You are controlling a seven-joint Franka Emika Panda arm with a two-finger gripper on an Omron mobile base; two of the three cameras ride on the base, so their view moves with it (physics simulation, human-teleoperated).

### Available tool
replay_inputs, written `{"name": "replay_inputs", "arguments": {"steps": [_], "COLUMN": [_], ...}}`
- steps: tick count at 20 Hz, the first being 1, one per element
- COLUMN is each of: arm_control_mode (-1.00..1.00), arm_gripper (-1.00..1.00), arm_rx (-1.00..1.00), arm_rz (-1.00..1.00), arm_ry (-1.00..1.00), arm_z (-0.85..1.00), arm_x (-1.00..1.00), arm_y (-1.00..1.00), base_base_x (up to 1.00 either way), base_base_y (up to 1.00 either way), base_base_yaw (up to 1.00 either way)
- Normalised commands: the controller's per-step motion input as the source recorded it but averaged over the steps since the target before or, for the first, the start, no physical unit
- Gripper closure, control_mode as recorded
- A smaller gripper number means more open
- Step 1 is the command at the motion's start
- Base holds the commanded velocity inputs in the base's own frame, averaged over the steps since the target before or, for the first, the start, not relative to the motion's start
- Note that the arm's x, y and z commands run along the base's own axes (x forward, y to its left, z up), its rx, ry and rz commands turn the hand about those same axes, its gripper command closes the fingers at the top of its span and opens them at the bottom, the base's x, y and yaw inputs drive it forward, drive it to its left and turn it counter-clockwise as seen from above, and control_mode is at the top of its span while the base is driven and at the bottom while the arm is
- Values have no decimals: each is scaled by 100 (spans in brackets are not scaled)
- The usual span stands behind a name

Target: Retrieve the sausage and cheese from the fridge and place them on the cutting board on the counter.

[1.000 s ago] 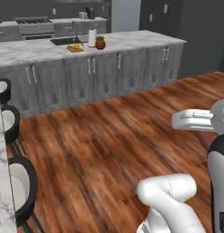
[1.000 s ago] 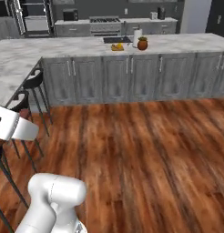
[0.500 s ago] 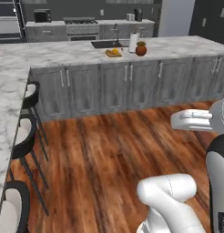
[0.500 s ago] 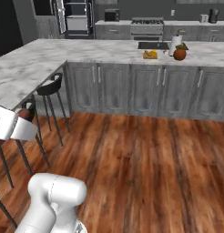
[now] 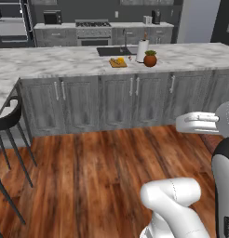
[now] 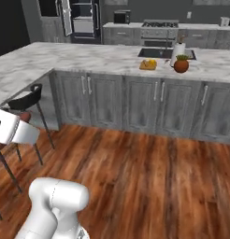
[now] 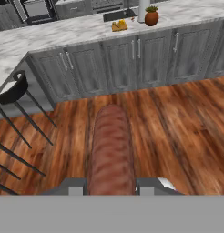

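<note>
Sausage [image 7: 110, 150] sitting lengthwise between the two fingers of the claw [image 7: 112, 185], which is clamping it near one end; the rest of the link is sticking out forward, over the wooden floor [image 7: 173, 123]. Gripping it close to the end likely leaves most of the length free, which should make it easier to lay flat on the board.

Robot is facing the long marble surface [image 5: 65, 58] across an open stretch of floor, well apart from it. The cutting board [image 5: 117, 62] is lying on that surface just beside the black sink [image 5: 112, 51], with a yellow-orange piece on it that is probably the cheese [image 5: 118, 60], though it is too small to be sure. A white paper-towel roll [image 5: 142, 50] and a small potted plant [image 5: 150, 58] are standing just to the right of the board.

Judgement: cheese part looks done, sausage is in transit. The board is sitting toward the near edge of the surface, so the arm will be needing only a short reach over the cabinet fronts [image 6: 140, 100]. Black stools [image 6: 27, 100] are standing at the left return of the surface, off the direct line to the board. Risk: the plant and roll are crowding the board's right edge, so coming in from the left or from above seems safer.
</note>
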Motion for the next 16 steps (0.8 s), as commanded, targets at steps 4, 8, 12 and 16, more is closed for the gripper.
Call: {"name": "replay_inputs", "arguments": {"steps": [4, 8, 12, 16], "arm_control_mode": [100, 100, 100, 100], "arm_gripper": [100, 100, 100, 100], "arm_rx": [0, 0, 0, 0], "arm_rz": [0, 0, 0, 0], "arm_ry": [0, 0, 0, 0], "arm_z": [0, 0, 0, 0], "arm_x": [0, 0, 0, 0], "arm_y": [0, 0, 0, 0], "base_base_x": [100, 100, 100, 100], "base_base_y": [-100, -71, -40, -63], "base_base_yaw": [0, 16, 35, 42]}}
